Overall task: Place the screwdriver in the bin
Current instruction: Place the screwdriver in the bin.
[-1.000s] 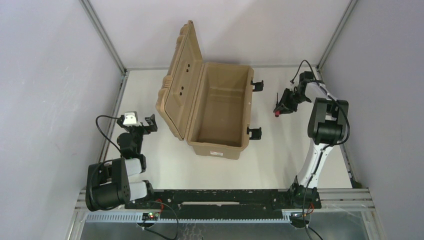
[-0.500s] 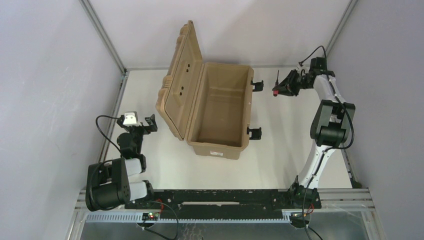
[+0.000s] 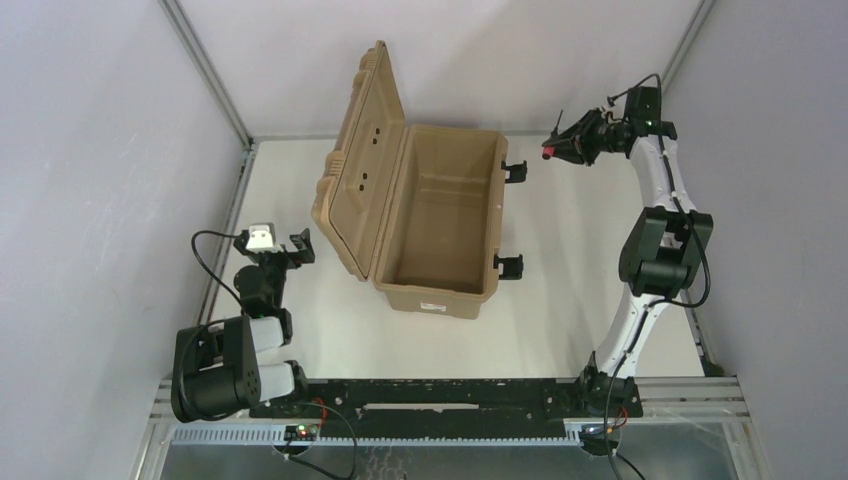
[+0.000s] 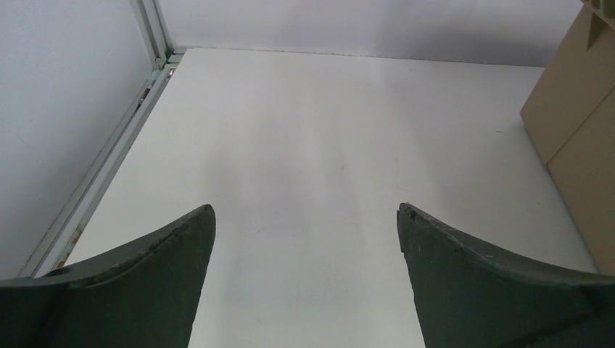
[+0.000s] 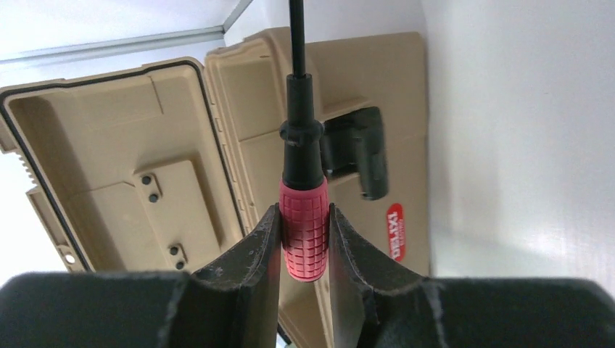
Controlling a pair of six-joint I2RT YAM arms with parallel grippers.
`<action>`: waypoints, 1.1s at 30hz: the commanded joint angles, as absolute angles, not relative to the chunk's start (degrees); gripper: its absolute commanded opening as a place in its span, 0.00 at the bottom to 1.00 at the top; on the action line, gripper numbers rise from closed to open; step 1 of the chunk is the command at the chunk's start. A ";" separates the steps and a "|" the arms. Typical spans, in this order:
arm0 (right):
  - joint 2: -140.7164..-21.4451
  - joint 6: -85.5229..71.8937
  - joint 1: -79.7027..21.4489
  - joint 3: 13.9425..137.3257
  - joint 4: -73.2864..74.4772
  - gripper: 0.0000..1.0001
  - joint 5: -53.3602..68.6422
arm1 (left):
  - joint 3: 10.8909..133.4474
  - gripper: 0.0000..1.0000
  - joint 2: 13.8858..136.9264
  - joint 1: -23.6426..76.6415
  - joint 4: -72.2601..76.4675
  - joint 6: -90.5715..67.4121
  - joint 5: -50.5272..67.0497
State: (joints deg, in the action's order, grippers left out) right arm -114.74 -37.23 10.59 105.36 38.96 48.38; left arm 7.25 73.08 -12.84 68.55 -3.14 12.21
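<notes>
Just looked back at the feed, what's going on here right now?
The right gripper is shut on the screwdriver, clamping its red handle and holding it in the air to the right of the bin, seemingly not yet over the opening. The lid stands open and nothing shows inside. The left gripper is open and empty, at the left of the table.

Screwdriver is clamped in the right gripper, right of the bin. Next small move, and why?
Probably carry the right gripper leftward over the bin. The screwdriver is pinched by its red handle, the lid stands open, but the gripper hangs outside the bin's right rim, so releasing now would likely miss.
</notes>
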 commanded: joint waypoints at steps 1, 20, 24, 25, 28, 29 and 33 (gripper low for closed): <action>-110.76 -43.21 7.15 111.61 42.79 0.09 44.82 | 6.36 1.00 72.94 -12.95 71.30 -3.88 12.62; -115.05 -45.79 -12.33 127.46 59.72 0.08 23.05 | 6.41 1.00 72.92 -12.97 71.36 -3.78 12.48; -116.24 -44.73 -16.89 128.04 61.31 0.08 17.76 | 6.40 1.00 72.95 -12.92 71.29 -3.78 12.48; -116.84 -44.41 -18.13 128.44 61.98 0.08 16.39 | 6.41 1.00 72.95 -12.91 71.28 -3.78 12.48; -119.17 -42.95 -21.80 130.21 64.51 0.08 12.47 | 6.36 1.00 72.93 -12.78 71.33 -3.78 12.39; -119.87 -42.31 -22.83 130.63 65.09 0.08 11.23 | 6.41 1.00 72.94 -12.83 71.31 -3.78 12.39; -122.96 -40.29 -26.36 130.65 66.62 0.08 6.96 | 6.41 1.00 72.95 -12.92 71.24 -3.78 12.40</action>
